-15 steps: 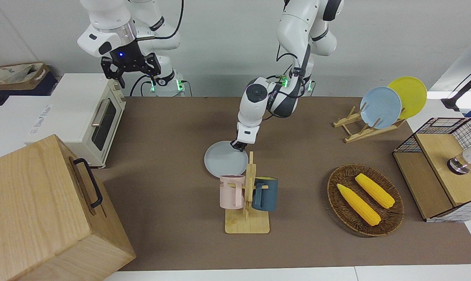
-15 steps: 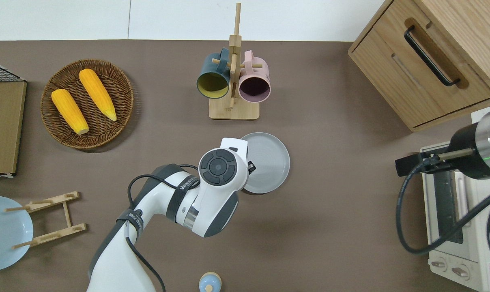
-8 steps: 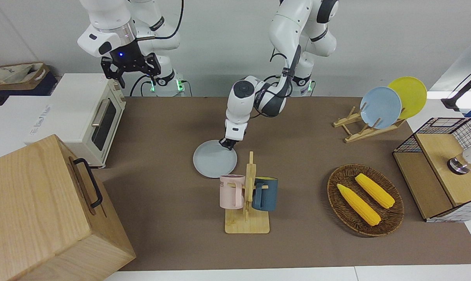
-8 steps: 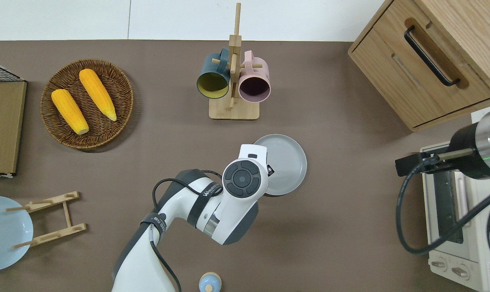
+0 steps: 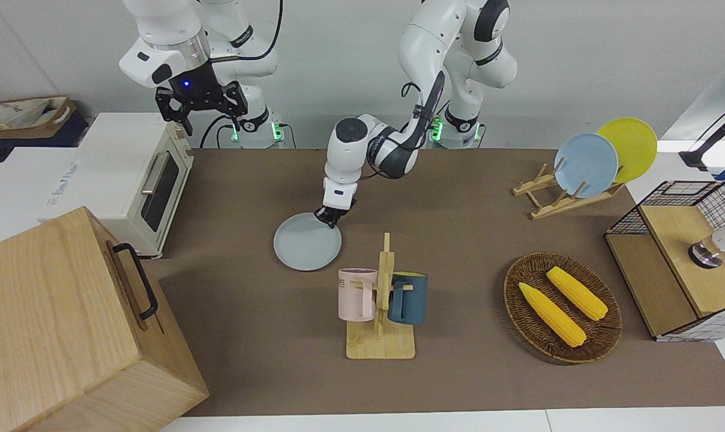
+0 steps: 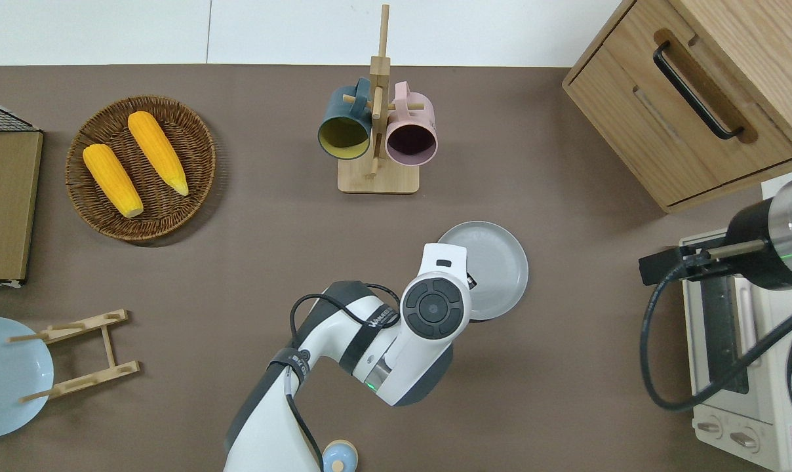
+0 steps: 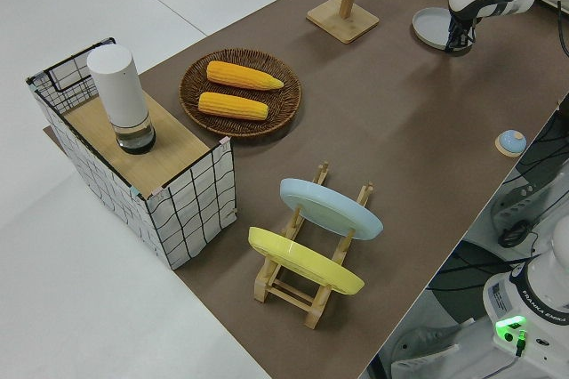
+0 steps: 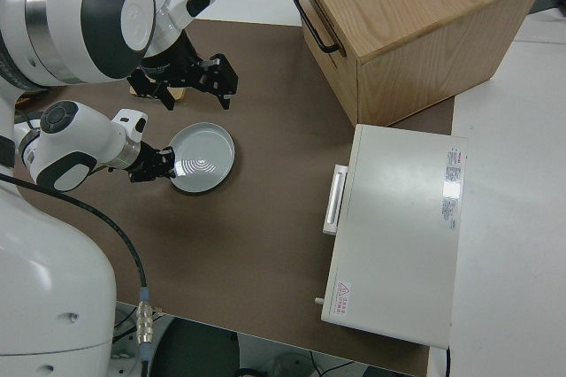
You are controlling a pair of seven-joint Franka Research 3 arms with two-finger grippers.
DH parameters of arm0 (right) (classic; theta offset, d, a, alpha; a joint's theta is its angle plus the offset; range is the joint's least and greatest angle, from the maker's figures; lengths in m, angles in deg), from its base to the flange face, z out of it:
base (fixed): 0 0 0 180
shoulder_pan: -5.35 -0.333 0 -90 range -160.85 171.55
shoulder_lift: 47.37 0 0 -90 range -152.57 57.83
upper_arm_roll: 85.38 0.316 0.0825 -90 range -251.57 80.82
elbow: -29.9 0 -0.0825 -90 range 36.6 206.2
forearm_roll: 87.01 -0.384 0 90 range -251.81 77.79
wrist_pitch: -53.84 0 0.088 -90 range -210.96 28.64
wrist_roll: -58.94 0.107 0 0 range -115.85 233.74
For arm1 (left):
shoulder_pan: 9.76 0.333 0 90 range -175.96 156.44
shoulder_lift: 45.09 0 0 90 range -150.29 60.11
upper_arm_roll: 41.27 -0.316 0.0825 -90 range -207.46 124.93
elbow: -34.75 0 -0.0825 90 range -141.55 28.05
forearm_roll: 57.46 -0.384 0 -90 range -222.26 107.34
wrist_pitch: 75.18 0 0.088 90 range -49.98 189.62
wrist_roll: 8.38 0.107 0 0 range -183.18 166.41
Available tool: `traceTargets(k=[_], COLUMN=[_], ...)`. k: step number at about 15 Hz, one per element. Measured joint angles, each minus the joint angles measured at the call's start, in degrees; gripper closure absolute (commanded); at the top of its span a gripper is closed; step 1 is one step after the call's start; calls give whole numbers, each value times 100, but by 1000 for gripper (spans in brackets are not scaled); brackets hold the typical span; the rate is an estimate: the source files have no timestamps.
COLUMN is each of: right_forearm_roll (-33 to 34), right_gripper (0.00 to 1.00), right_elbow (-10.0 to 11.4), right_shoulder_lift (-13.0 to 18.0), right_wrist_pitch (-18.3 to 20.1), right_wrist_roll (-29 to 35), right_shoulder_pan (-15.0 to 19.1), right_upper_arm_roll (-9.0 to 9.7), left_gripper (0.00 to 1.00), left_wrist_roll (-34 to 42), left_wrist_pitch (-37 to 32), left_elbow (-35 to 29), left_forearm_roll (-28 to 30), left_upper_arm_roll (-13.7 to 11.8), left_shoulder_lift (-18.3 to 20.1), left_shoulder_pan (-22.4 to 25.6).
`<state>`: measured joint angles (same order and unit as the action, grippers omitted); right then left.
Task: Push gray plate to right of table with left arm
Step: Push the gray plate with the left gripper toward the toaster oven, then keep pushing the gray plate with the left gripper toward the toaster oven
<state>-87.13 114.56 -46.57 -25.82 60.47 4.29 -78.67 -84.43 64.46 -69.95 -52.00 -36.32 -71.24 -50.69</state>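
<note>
one gray plate [image 5: 306, 242] (round) lies flat, rim up.

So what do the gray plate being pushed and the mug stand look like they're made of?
The gray plate: probably glazed ceramic or melamine; smooth, with ringed glints in the right side view. The mug stand: pale, matte wood, perhaps bamboo, with faint grain. The left gripper is at the plate's rim.
</note>
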Motion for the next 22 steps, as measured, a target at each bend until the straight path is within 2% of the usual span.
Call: traceTargets(k=[3,8,16,21,22], right_forearm_roll=[0,0,0,0,0], right_gripper=[17,17,17,17,17], right_elbow=[0,0,0,0,0], right_shoulder_lift=[0,0,0,0,0], right_wrist_pitch=[0,0,0,0,0], right_wrist_roll=[0,0,0,0,0], right_shoulder_pan=[0,0,0,0,0], right_upper_arm_roll=[0,0,0,0,0], left_gripper=[1000,1000,1000,1000,961], left_wrist_roll=[-103,-748,-957,-988,-988], left_wrist_pitch=[-1,-6,0,0,0], left_elbow=[290,606,1156,1262,1263], left_forearm_roll=[-60,-688,-778,-917,-919], left_upper_arm_roll=[-3,8,-6,-26,-29], left_shoulder_lift=[-203,-411,-785,-853,-854], left_shoulder_pan=[-143,-340,-636,-732,-736])
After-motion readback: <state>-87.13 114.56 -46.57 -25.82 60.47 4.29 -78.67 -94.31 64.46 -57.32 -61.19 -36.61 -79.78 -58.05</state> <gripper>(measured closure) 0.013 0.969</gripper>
